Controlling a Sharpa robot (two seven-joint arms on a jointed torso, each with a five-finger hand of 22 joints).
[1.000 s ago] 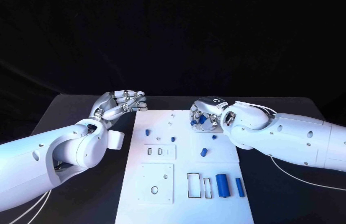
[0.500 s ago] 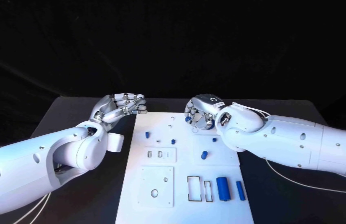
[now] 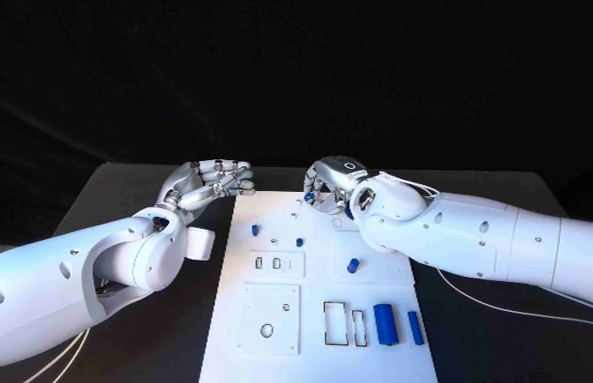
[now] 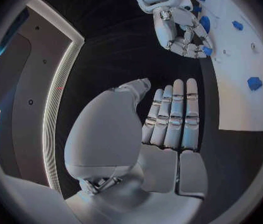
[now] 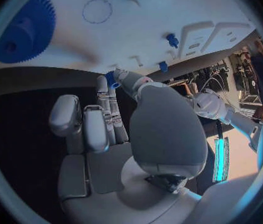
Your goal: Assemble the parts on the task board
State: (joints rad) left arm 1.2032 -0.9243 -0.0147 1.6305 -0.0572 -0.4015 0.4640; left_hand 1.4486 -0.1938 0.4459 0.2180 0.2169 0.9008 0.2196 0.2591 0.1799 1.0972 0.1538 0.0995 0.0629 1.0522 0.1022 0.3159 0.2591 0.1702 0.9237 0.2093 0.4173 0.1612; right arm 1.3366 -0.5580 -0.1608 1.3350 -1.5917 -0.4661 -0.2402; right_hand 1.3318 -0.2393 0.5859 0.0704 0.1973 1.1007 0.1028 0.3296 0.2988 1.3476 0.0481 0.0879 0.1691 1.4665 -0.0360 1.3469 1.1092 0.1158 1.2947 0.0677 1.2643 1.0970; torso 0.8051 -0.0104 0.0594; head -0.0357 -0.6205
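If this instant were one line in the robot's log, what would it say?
task: assemble parts | right hand: pinches blue part over board far end | left hand: curled, holds nothing, beside board

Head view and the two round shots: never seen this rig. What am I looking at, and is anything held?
It is a two-armed robot at a black table. The square picture looks down from its head; each round one comes from a fisheye camera behind one wrist. The left hand is beside the far corner of the white task board and holds nothing, as the left wrist view shows. The right hand pinches a small blue part at its fingertips over the board's far end. More blue parts lie on the board, among them a thick cylinder and a gear.
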